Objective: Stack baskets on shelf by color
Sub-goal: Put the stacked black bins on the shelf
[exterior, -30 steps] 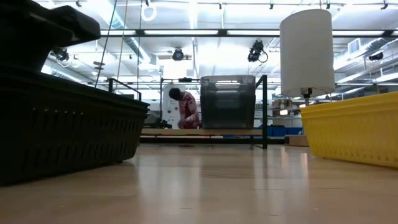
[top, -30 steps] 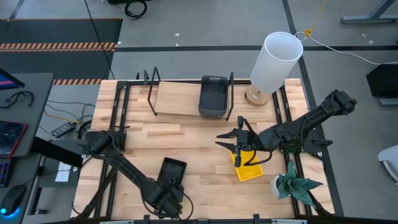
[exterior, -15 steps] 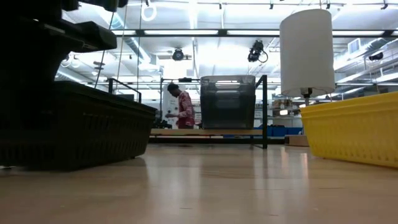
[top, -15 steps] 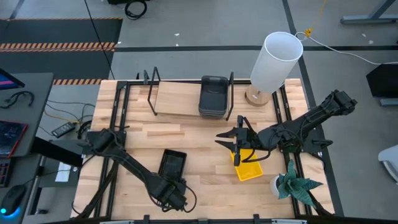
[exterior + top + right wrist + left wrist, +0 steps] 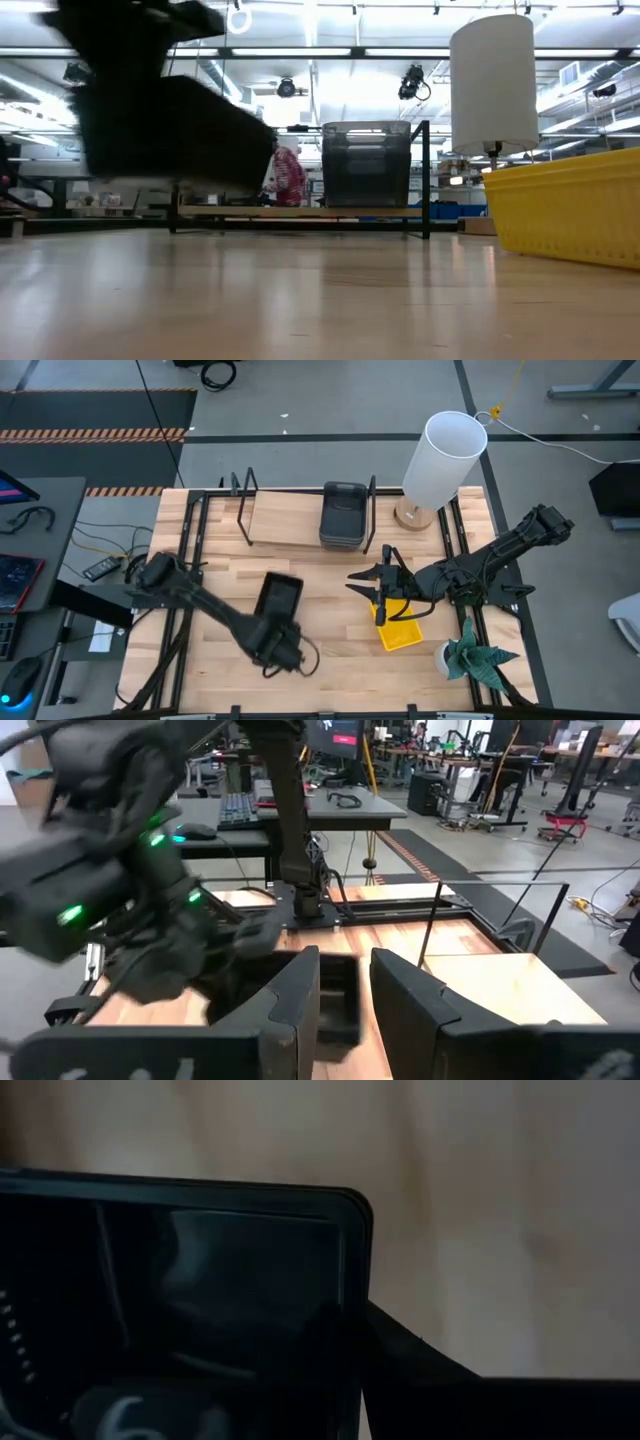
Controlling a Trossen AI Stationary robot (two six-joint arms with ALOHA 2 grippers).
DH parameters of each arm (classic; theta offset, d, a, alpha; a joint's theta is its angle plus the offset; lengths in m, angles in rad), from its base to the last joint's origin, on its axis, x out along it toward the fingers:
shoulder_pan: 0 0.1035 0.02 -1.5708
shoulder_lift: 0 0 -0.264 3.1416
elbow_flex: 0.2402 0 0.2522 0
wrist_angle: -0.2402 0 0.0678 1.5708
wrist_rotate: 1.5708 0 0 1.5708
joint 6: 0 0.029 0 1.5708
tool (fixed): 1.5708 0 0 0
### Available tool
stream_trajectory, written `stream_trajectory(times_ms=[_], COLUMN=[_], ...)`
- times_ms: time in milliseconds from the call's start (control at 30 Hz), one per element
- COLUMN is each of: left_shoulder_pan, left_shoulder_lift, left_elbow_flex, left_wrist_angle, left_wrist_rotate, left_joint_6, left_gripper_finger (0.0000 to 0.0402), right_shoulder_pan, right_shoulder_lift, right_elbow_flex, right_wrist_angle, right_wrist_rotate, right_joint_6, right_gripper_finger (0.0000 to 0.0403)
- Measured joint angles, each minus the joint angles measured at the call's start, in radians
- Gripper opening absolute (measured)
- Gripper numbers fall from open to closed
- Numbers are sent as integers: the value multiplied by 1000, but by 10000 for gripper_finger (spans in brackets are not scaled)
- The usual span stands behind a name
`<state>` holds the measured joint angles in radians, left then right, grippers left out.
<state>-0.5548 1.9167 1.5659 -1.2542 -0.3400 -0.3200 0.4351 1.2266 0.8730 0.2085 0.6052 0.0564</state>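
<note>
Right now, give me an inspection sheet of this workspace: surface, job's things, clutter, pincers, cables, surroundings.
Surface: slatted wooden tabletop, bare in the middle.
Job's things: black basket lifted off the table by the left arm; yellow basket on the table near the right arm; dark grey basket on the shelf.
Clutter: white cylinder lamp at the far right corner; small potted plant at the near right edge.
Pincers: left pincer shut on the black basket's near rim; right pincer hovers beside the yellow basket, holding nothing.
Cables: loose cords off the table's left side.
Surroundings: person far behind the shelf; desks with equipment.
</note>
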Motion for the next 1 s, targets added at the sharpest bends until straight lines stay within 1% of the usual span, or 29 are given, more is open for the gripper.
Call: stream_trajectory(times_ms=[167,267,367,500,567,733,833,933,1000], left_shoulder_pan=[87,148,214,303,347,455,523,593,636], left_shoulder_lift=[-83,-105,-113,-113,-113,-113,-113,-112,-112], left_elbow_flex=[-2,-2,-2,-2,-2,-2,-2,-2,-2], left_wrist_angle=[9,20,33,64,95,134,154,171,193], left_wrist_rotate=[-50,-48,-48,-8,10,43,83,126,137], left_joint_6=[46,96,149,219,251,340,383,411,418], left_gripper_finger=[28,41,39,24,23,42,45,33,26], right_shoulder_pan=[0,0,0,0,0,14,31,52,66], right_shoulder_lift=[0,0,0,0,0,0,0,-1,-1], right_elbow_flex=[0,0,0,0,0,0,0,0,0], right_wrist_angle=[0,0,0,18,40,88,117,146,164], right_wrist_rotate=[0,0,1,4,4,4,4,4,4], right_joint_6=[-7,-8,-15,-37,-55,-93,-129,-167,-192], right_gripper_finger=[98,98,98,98,98,98,98,98,98])
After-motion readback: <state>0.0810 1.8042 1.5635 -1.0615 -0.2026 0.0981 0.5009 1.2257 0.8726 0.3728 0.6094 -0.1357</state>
